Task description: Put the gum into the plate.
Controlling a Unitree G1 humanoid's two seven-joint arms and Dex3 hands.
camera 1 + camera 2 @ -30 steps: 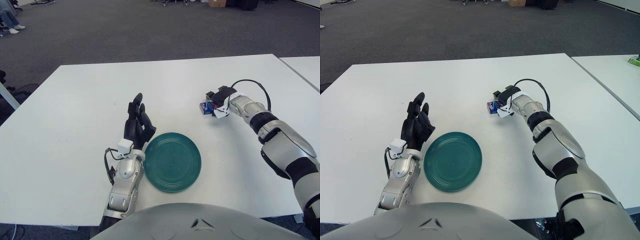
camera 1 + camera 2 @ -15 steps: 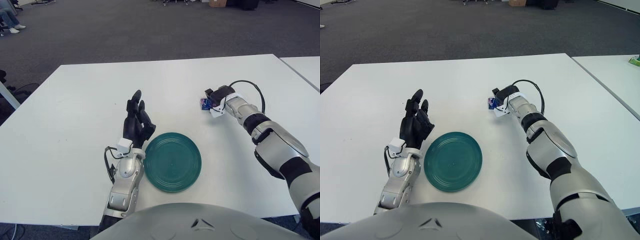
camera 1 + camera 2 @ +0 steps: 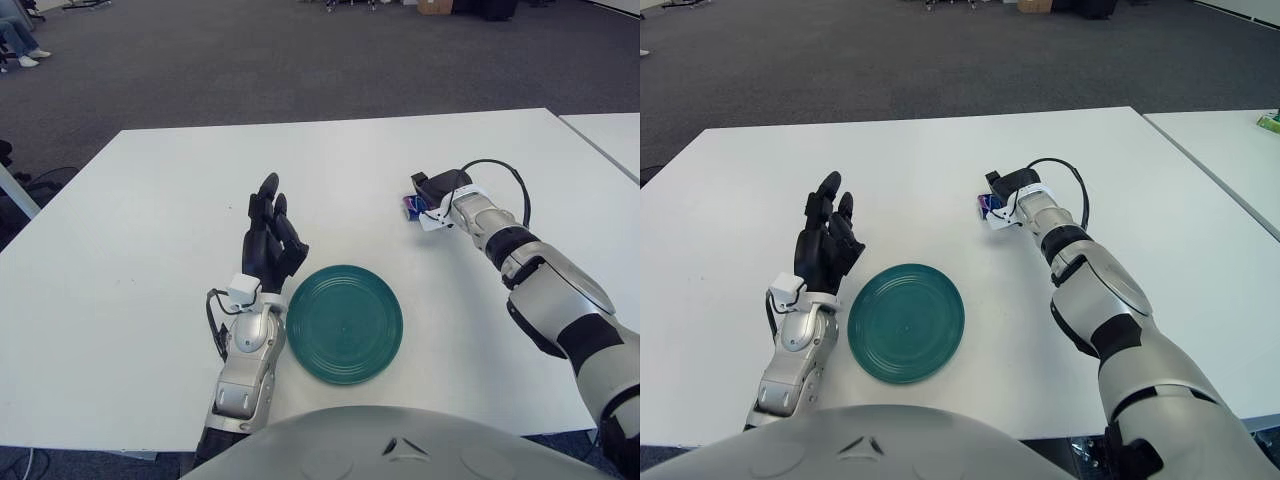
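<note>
Left eye view: right hand (image 3: 432, 190) grasps the gum (image 3: 409, 205) right of the table's (image 3: 150, 200) middle; plate (image 3: 345, 322) empty, left hand (image 3: 268, 235) released.

Both eyes sit on head, looking forward and down at white table (image 3: 150, 250). Torso fills bottom edge, carpet floor (image 3: 250, 60) across top. Views overlap almost fully; right eye shifts scene leftward, revealing second table (image 3: 1230, 150) at right.
</note>
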